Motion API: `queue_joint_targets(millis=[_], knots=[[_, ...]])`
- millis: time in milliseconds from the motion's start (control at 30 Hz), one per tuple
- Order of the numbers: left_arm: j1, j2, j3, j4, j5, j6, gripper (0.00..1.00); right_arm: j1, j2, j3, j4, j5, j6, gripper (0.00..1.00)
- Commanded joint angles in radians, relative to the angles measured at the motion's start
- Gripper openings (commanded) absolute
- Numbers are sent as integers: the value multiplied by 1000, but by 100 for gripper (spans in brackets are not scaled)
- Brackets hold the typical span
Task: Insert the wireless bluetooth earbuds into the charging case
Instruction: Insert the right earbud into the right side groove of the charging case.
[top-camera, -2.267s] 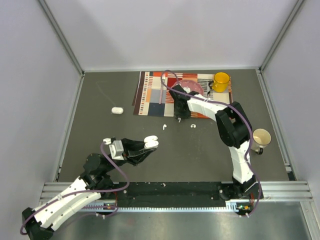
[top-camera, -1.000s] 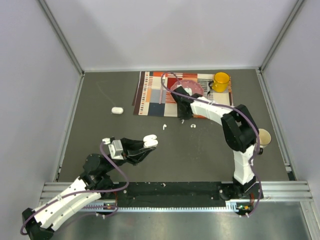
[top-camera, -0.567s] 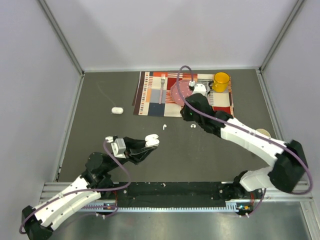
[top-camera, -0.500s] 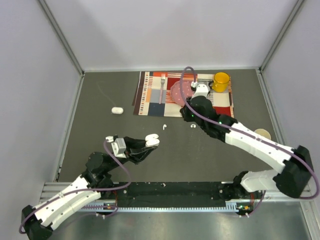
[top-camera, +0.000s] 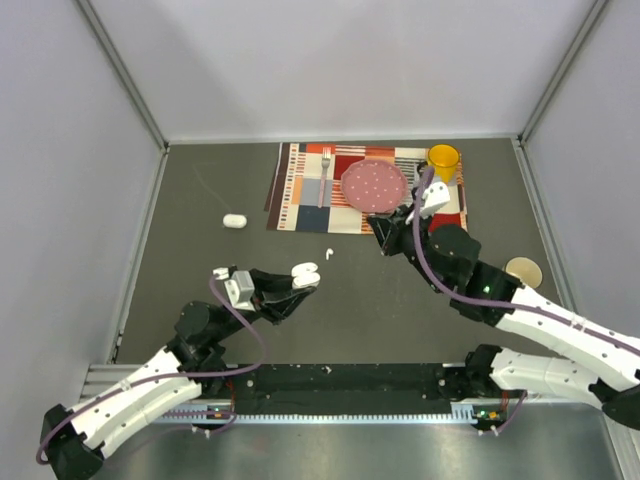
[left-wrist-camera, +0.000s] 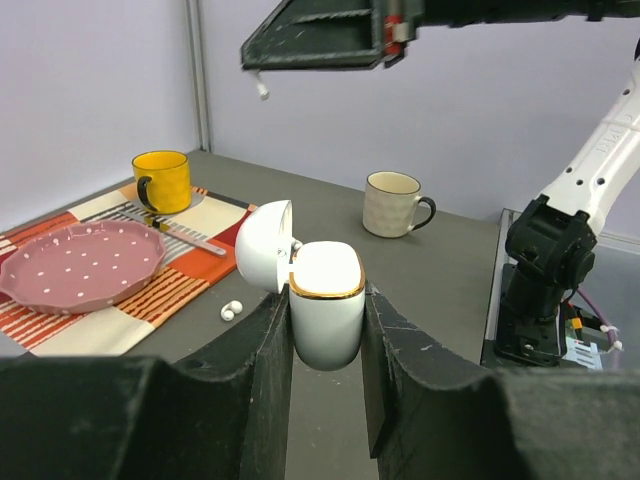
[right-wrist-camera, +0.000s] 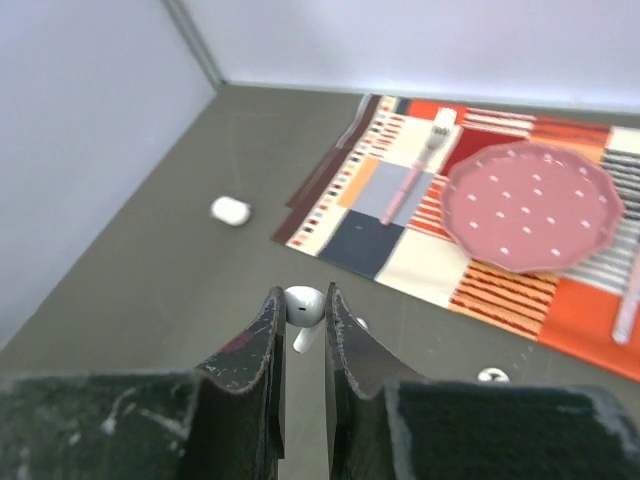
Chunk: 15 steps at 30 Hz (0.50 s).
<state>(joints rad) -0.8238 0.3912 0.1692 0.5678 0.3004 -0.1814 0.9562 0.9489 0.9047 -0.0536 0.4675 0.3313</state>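
Above the surface, your left tool clamps the charging case upright, lid open. Well apart, your right tool pinches an earbud aloft by its rounded head, stem hanging nearly upright, tip down. Misaligned, that stem could catch the rim or lid and twist free.

The right claw pinches a stemmed white earbud over the grey table.

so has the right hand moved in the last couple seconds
Yes. The right hand has swung rightward along the placemat's near edge, and its wrist no longer covers the pink plate. It is shut on an earbud.
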Motion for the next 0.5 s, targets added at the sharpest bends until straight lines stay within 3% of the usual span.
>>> queue_joint_targets(millis=[0,200,467], knots=[[-3,28,15,84,-14,-12,0,108,-62,-30,164,34,-124,0],[-3,77,29,102,19,5,0,301,-30,-35,225,197,-282,0],[-2,83,32,109,16,23,0,404,48,-50,316,280,-302,0]])
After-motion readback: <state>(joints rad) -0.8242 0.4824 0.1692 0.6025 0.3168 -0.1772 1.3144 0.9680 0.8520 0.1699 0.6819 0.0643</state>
